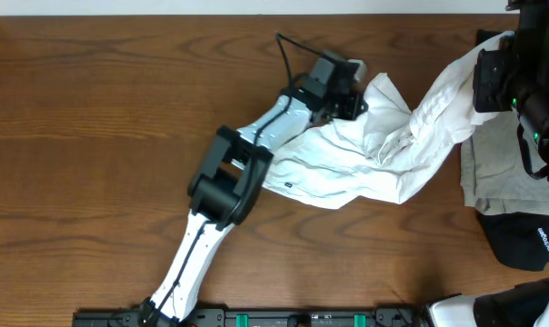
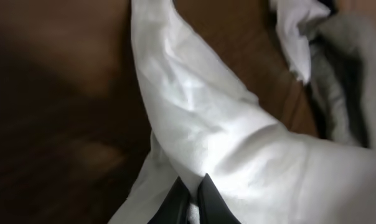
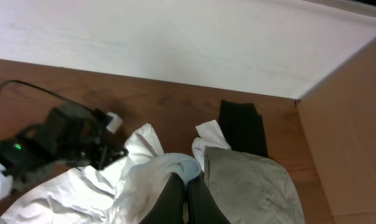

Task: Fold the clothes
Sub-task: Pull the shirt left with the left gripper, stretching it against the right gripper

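Note:
The white T-shirt (image 1: 365, 150) lies crumpled across the middle of the wooden table, and its right part rises in a band toward the top right. My left gripper (image 1: 349, 96) sits at the shirt's upper left edge, and in the left wrist view it (image 2: 193, 177) is shut on a fold of the white cloth (image 2: 200, 118). My right gripper (image 3: 185, 176) is shut on a bunched part of the same shirt (image 3: 169, 171), held above the table at the right arm (image 1: 520, 82). A grey-beige garment (image 1: 493, 173) and a black garment (image 1: 529, 243) lie at the right.
In the right wrist view a folded black cloth (image 3: 243, 127) lies beyond the grey garment (image 3: 250, 183). A white wall (image 3: 175, 43) runs behind the table and a cardboard side (image 3: 353, 130) stands at the right. The left arm (image 1: 224, 182) crosses the table diagonally.

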You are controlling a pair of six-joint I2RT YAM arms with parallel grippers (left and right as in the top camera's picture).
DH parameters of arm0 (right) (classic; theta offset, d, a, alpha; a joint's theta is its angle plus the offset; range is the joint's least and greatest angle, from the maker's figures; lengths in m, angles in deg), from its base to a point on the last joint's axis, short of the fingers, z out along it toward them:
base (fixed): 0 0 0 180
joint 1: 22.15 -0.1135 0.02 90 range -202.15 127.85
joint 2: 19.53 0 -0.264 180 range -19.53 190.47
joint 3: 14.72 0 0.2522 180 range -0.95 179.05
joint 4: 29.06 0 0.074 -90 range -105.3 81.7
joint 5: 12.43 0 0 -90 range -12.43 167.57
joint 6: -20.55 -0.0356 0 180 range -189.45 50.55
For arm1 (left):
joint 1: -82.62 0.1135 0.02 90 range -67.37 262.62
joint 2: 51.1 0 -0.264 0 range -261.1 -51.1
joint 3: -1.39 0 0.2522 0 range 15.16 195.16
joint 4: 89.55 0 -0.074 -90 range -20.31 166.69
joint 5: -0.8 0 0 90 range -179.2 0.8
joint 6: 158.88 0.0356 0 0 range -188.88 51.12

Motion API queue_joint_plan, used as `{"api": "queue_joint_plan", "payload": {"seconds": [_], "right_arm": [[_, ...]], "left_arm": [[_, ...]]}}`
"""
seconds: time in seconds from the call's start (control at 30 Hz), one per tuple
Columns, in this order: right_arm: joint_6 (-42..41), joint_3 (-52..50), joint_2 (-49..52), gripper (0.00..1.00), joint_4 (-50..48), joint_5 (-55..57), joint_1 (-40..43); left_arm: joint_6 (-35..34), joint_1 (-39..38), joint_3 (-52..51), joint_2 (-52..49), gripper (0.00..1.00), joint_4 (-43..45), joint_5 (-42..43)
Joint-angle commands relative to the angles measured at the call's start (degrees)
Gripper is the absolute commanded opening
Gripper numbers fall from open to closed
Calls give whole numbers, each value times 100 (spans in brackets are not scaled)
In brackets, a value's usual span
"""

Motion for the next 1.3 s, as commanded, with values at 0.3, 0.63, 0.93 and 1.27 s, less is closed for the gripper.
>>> {"api": "queue_joint_plan", "payload": {"seconds": [0.3, 0.63, 0.93, 1.27], "right_arm": [[-186, 33, -20, 1, 33, 520, 160], [-483, 33, 31, 1, 101, 562, 728], [-621, 33, 31, 1, 262, 494, 911], [-621, 33, 31, 1, 262, 494, 911]], "left_arm": [[271, 2159, 55, 2745, 6, -1926, 229], [975, 3488, 55, 3530, 6, -3554, 232], [1532, 3565, 55, 3530, 6, -4201, 227], [1971, 3565, 55, 3530, 7, -6159, -195]]}}
